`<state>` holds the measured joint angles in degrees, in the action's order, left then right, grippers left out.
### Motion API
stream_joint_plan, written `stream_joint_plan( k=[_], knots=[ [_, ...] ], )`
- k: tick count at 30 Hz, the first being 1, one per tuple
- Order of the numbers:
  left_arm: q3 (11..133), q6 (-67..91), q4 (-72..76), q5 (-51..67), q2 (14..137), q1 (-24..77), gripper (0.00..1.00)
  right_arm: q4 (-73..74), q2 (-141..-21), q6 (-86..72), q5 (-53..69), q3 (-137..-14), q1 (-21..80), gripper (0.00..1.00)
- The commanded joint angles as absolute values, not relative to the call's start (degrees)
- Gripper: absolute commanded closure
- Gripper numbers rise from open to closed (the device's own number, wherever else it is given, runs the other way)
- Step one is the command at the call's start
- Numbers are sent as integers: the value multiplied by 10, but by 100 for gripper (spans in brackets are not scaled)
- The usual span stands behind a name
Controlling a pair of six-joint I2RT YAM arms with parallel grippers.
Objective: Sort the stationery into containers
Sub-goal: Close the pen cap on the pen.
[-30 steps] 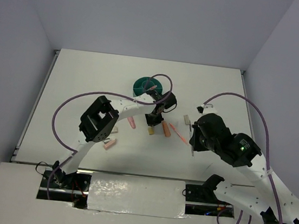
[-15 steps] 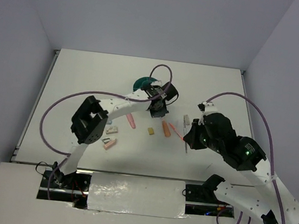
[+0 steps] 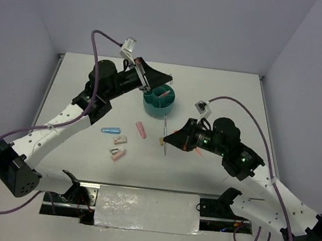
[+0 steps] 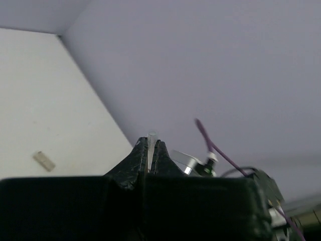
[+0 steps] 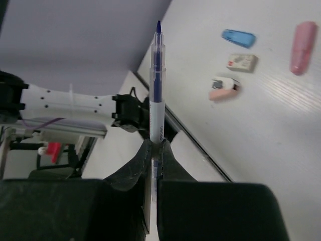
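Note:
The round teal tub with inner dividers stands at the table's middle back, a pink pen lying in it. My left gripper hovers beside and above the tub, shut on a small clear pen cap. My right gripper is raised over the table's middle, shut on a white pen with a blue tip. On the table lie a light-blue capsule, a pink capsule, a cream-white block and a pink-white block.
A red-pink pen shows partly under the right arm. A small pale block lies alone on the table in the left wrist view. Purple cables loop off both arms. Side walls and a back wall close in the table.
The left arm has lifted almost straight up from beside the tub, jaws shut. The right gripper has moved left over the middle with its pen.

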<state>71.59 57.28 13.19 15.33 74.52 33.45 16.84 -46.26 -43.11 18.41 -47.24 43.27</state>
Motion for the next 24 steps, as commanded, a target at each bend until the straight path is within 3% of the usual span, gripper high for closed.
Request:
stream_joint_plan(
  k=[1,16,24],
  knots=[
    [729,570,247,315,727,332,100,30,-489,-458,250,-508,442,100],
    [735,495,141,317,656,312,100,51,-494,-403,187,-556,458,100],
    [743,482,102,285,654,307,100,34,-490,-378,224,-573,462,100]
  ],
)
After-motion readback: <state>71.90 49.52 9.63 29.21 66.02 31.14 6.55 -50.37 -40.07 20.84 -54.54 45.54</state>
